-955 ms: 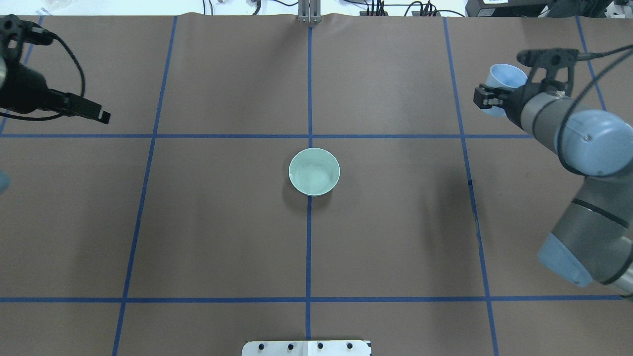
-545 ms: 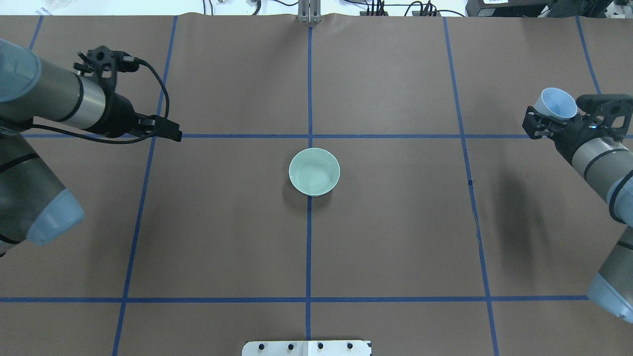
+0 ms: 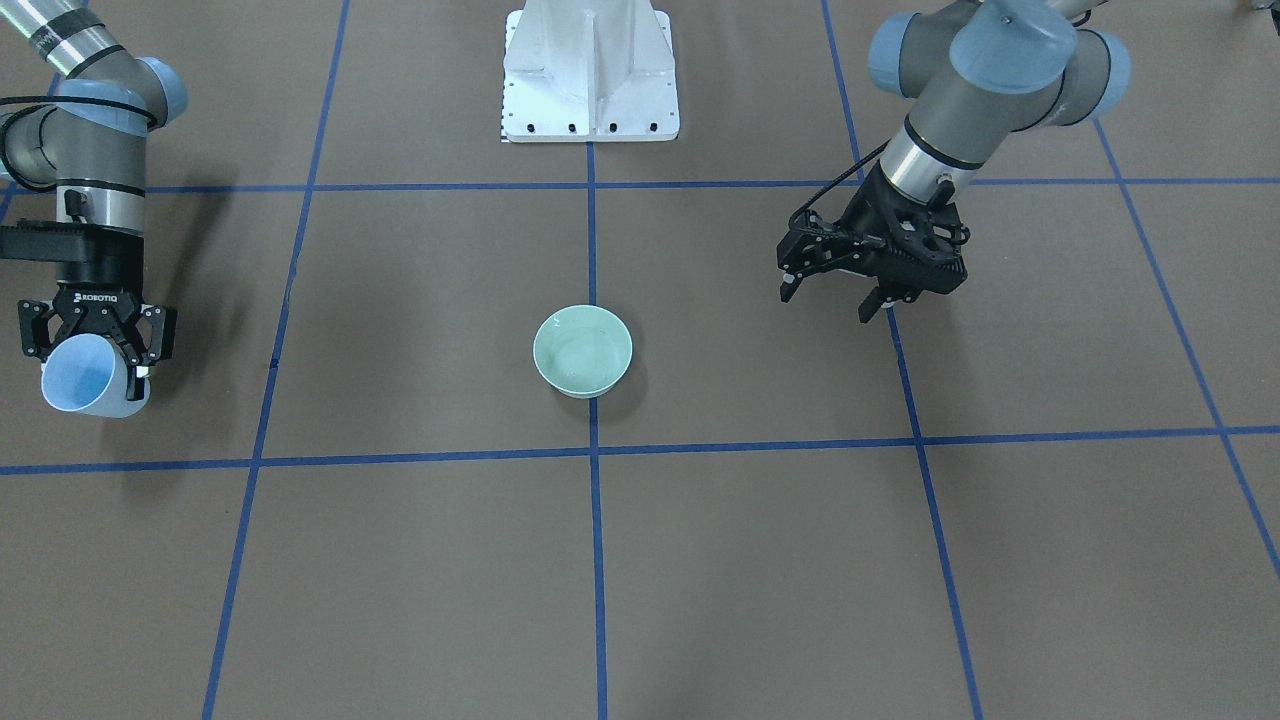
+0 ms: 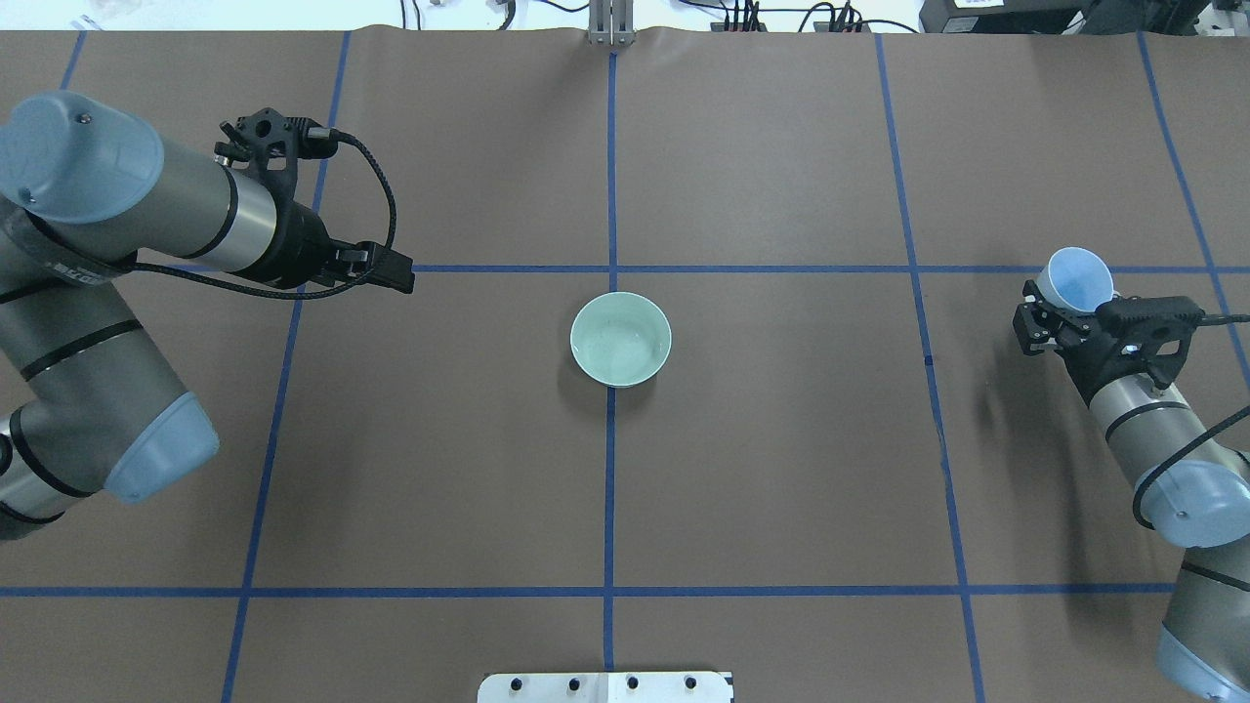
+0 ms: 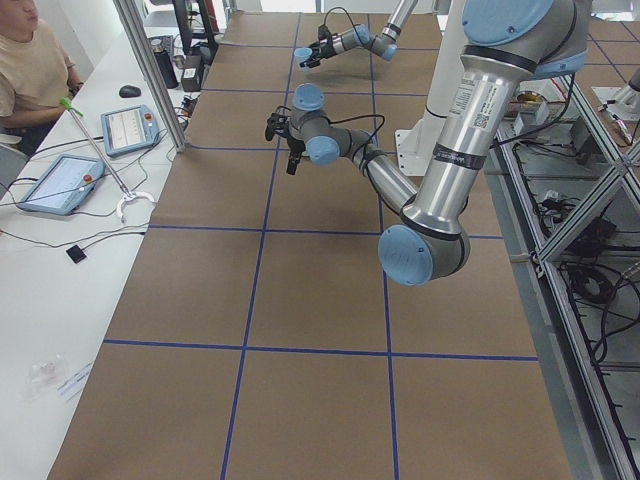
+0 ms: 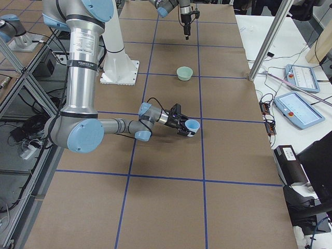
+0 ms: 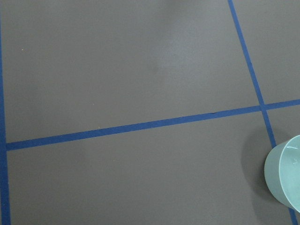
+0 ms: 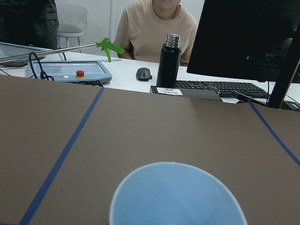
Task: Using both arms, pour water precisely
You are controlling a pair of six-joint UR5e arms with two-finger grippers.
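A pale green bowl (image 4: pixel 620 339) stands at the table's middle; it also shows in the front view (image 3: pixel 582 350) and the left wrist view (image 7: pixel 286 180). Faint ripples and glints in it look like water (image 3: pixel 585 352). My right gripper (image 4: pixel 1060 305) is shut on a light blue cup (image 4: pixel 1075 278) far to the bowl's right, held tilted; I see no water in the cup (image 8: pixel 178 197). My left gripper (image 3: pixel 825 303) is open and empty above the table, left of the bowl, and it also shows in the overhead view (image 4: pixel 395 273).
Blue tape lines (image 4: pixel 610 488) divide the brown table cover. The white bolted pedestal (image 3: pixel 590 70) stands at the robot's side. An operators' desk with a bottle (image 8: pixel 168 61), monitor and seated person lies beyond the far edge.
My left arm has swung in from the table's left edge toward the bowl. My right gripper has carried the cup back toward the robot's side, still far right of the bowl.
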